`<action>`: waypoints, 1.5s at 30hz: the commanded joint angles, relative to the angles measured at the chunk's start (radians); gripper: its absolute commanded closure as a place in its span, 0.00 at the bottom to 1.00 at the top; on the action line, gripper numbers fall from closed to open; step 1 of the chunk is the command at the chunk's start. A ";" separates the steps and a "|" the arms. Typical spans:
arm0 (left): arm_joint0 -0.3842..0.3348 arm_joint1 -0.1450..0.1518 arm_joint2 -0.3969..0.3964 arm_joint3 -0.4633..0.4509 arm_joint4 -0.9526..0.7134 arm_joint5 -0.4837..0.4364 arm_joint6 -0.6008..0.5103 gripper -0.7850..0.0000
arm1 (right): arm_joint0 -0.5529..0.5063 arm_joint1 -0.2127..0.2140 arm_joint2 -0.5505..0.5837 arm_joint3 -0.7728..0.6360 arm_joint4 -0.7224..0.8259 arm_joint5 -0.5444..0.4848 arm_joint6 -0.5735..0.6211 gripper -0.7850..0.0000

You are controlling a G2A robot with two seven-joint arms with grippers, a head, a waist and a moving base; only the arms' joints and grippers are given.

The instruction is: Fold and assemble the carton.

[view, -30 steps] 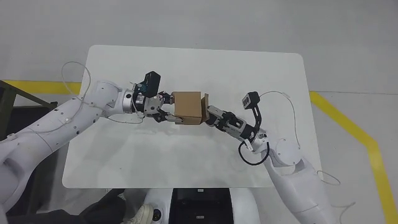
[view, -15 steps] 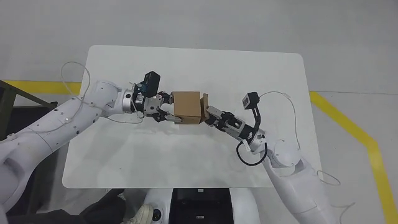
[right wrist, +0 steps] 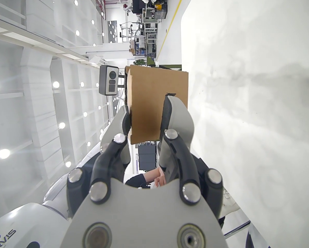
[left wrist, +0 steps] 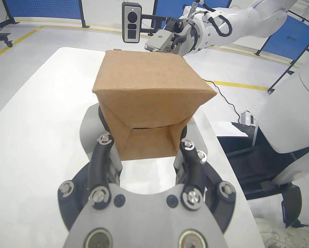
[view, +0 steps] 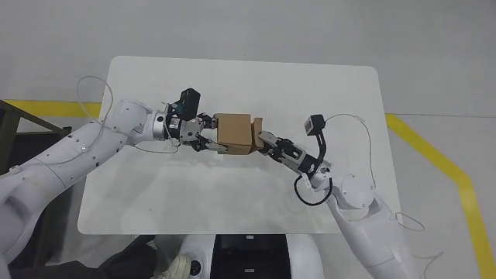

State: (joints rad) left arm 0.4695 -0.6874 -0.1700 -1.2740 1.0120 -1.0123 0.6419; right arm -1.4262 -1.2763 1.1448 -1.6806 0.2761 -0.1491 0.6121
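The left pincer (left wrist: 144, 132) is part-way open and clamped on the carton (left wrist: 146, 78). It has one finger (left wrist: 91, 130) on each side of the end where the flaps fold inward (that end narrows toward the pincer). From there the brown carton runs straight away. At its far end the right pincer (right wrist: 146, 109) grips it too, its fingers about a quarter apart with cardboard pressed between them. From above, the carton (view: 234, 132) sits directly between the left pincer (view: 208, 135) and the right pincer (view: 262, 141). A loose flap (view: 259, 125) stands out just beside the right one. Under both is the white table (view: 232, 85); the carton is held clear of it.
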 commanded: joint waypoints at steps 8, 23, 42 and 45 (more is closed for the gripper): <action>-0.002 -0.002 0.000 0.001 -0.003 0.000 -0.012 0.51 | 0.011 -0.001 -0.023 -0.003 -0.021 0.004 -0.022 0.73; -0.009 -0.007 0.000 0.023 -0.019 0.000 -0.035 0.51 | 0.012 -0.002 -0.054 -0.018 -0.067 0.005 -0.060 0.74; 0.002 -0.011 -0.019 0.029 -0.013 0.000 -0.048 0.50 | 0.010 -0.004 -0.053 -0.028 -0.110 -0.008 -0.159 0.80; 0.004 -0.011 -0.021 0.029 -0.012 0.000 -0.049 0.51 | 0.010 -0.004 -0.056 -0.030 -0.118 -0.005 -0.163 0.82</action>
State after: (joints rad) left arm 0.4728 -0.6989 -0.1902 -1.2449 0.9997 -1.0123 0.5932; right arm -1.4159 -1.2803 1.0902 -1.7099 0.1601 -0.1549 0.4505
